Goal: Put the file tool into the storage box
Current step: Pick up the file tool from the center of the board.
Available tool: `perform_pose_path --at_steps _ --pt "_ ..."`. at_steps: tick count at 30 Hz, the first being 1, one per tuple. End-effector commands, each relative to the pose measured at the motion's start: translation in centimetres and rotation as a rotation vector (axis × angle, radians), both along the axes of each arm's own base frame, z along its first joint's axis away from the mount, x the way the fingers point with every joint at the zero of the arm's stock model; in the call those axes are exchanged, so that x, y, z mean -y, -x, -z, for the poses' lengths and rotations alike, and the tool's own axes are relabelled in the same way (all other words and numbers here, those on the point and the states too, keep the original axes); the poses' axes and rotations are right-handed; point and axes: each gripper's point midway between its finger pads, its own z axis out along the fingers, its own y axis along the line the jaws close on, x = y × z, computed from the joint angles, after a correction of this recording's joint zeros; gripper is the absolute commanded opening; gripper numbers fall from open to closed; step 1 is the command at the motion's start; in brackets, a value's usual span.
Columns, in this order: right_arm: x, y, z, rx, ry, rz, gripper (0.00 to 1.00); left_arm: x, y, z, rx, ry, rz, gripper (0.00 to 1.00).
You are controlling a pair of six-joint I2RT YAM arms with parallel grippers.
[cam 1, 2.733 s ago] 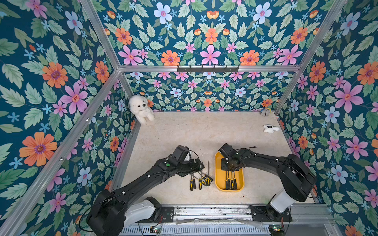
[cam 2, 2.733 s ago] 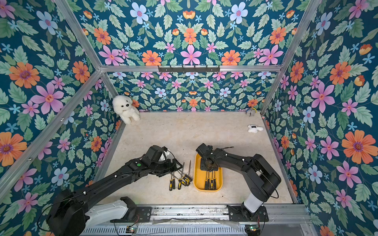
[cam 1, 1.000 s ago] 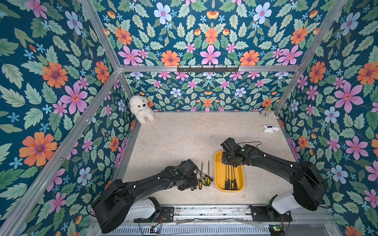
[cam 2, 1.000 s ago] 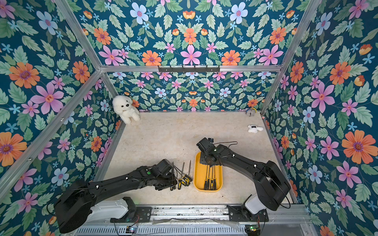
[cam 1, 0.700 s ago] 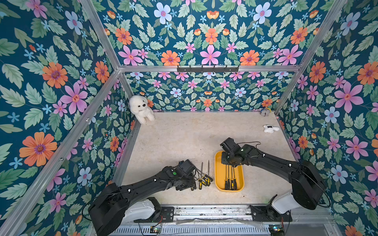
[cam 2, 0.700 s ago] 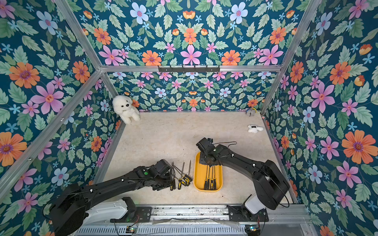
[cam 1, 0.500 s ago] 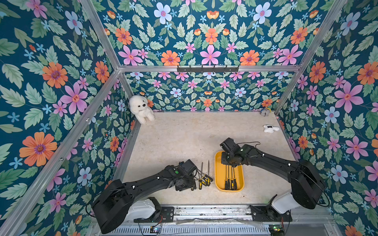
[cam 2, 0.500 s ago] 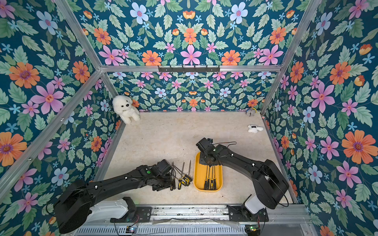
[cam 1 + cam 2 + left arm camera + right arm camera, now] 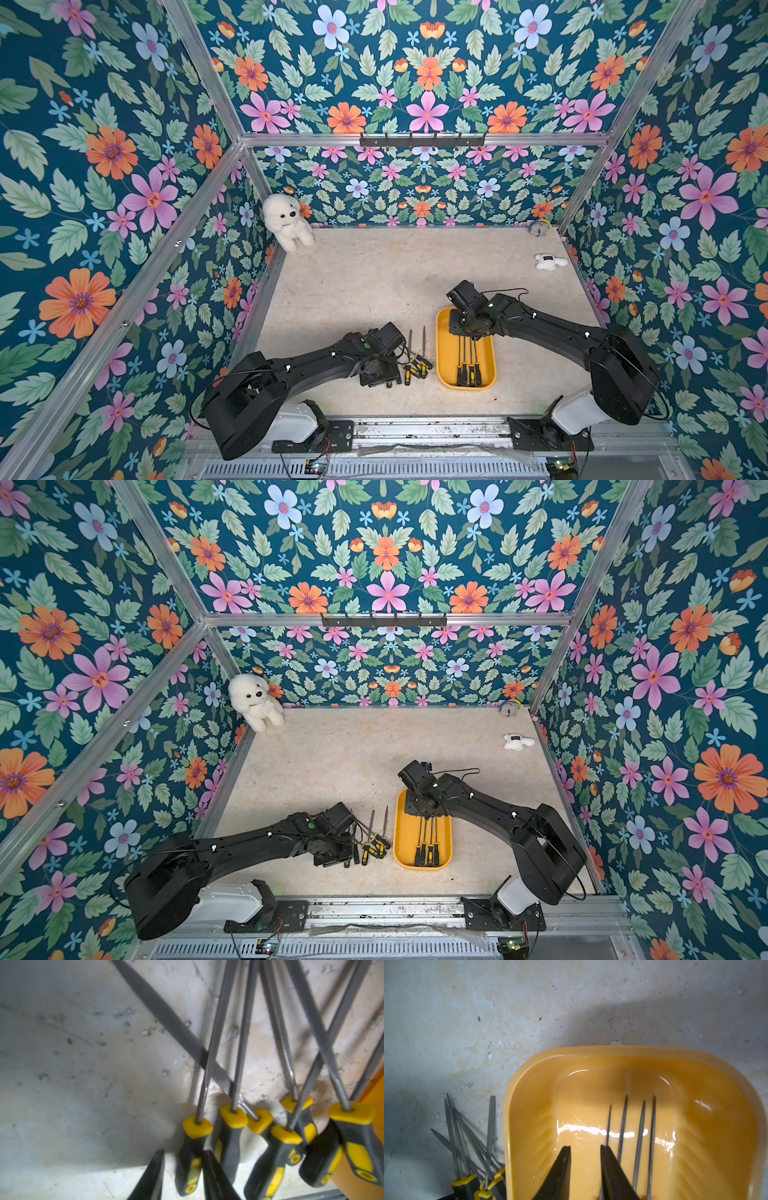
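**Entry: file tools, black-and-yellow handles**

- Location: we count four files [image 9: 467, 361] lying side by side in the storage box [image 9: 445, 353], tips toward its far end. A loose pile [image 9: 415, 362] lies on the table [image 9: 365, 282] just beside the box, on the left arm's side, with its shafts crossed.
- Left gripper [image 9: 182, 1178]: low over the pile, jaws narrow, one finger on either side of the outermost handle [image 9: 188, 1157]. We cannot tell whether they have clamped it.
- Right gripper [image 9: 585, 1172]: above the far end of the box, jaws slightly apart, nothing between them.

**Hazards, as we judge them**

- The inner finger [image 9: 216, 1178] sits between two handles that nearly touch, so it could nip or drag the neighbour [image 9: 230, 1142].
- The grip falls near the butt of the handle. The long shaft may droop or swivel, and its tip may catch the box rim.
- That shaft crosses a flat file [image 9: 166, 1016], so a slanted lift may scatter the pile.
- The right arm hangs over the box, and a careless transfer could strike it.
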Motion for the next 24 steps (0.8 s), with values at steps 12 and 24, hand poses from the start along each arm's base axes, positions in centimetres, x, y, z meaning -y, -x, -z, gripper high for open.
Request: perform_pose_path --at_steps 12,24 --pt "-0.8 -0.6 -0.7 0.017 -0.015 -0.024 0.3 -1.2 0.2 -0.3 0.004 -0.039 0.041 0.02" --pt "-4.8 -2.6 -9.6 0.085 -0.576 -0.04 0.4 4.3 -1.4 -10.3 0.214 0.326 0.211 0.0"
